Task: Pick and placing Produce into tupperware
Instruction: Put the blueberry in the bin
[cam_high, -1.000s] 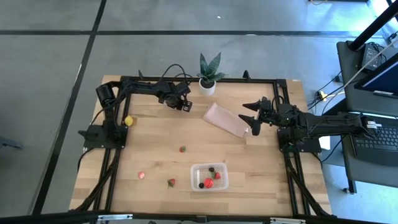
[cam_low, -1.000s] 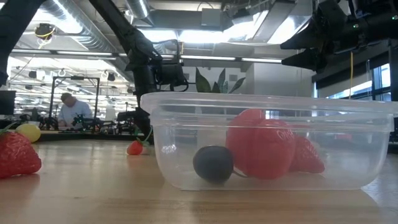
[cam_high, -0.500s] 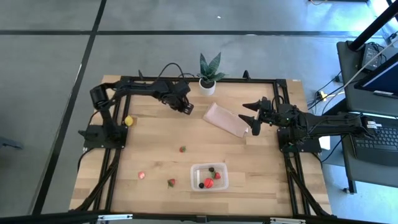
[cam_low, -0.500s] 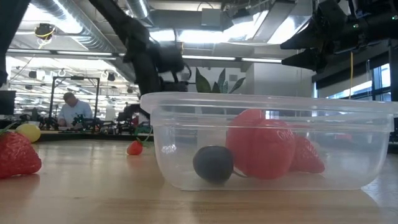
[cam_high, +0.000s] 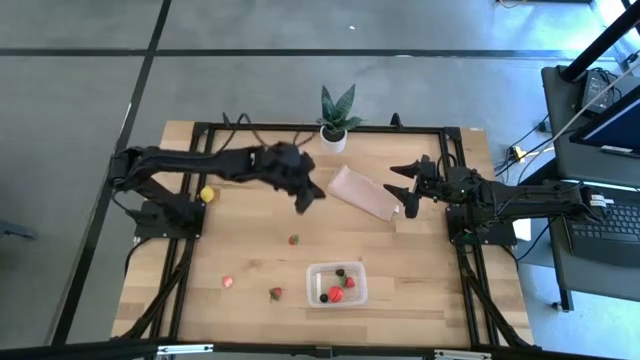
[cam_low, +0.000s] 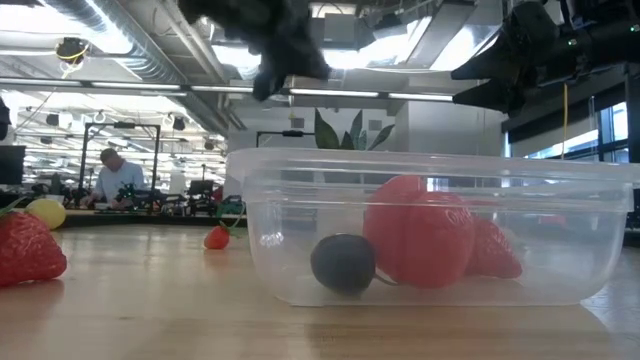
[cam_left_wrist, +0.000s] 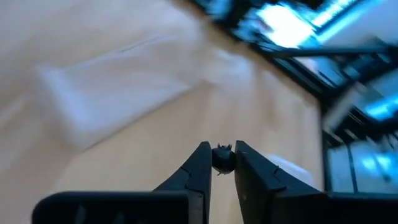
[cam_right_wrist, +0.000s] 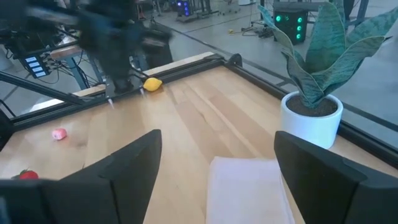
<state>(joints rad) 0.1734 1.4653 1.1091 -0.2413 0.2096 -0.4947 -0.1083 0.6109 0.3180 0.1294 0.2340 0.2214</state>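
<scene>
The small clear rectangular plastic tupperware (cam_high: 337, 284) sits on the near middle of the pale wooden worktop (cam_high: 250, 230); the low view shows through its wall a big round red fruit (cam_low: 418, 232), a strawberry behind it (cam_low: 495, 252) and a dark round berry (cam_low: 343, 263), detail the high view gives only as specks. Loose produce lies outside it: a red strawberry (cam_high: 293, 239) toward the middle, another (cam_high: 276, 293) just left of the container, a pinkish one (cam_high: 228, 282) farther left, and a small yellow fruit (cam_high: 206, 194) near the left arm's base. The left gripper (cam_high: 306, 195) hangs over the worktop's middle; only its wrist view shows its jaws clamped on a tiny dark berry (cam_left_wrist: 222, 158). The right gripper (cam_high: 405, 188) waits at the right side with jaws wide apart, above the end of a flat tan rectangular sheet (cam_high: 362, 194). The right wrist view shows the green potted plant in its white pot (cam_right_wrist: 311, 106) at the far edge
</scene>
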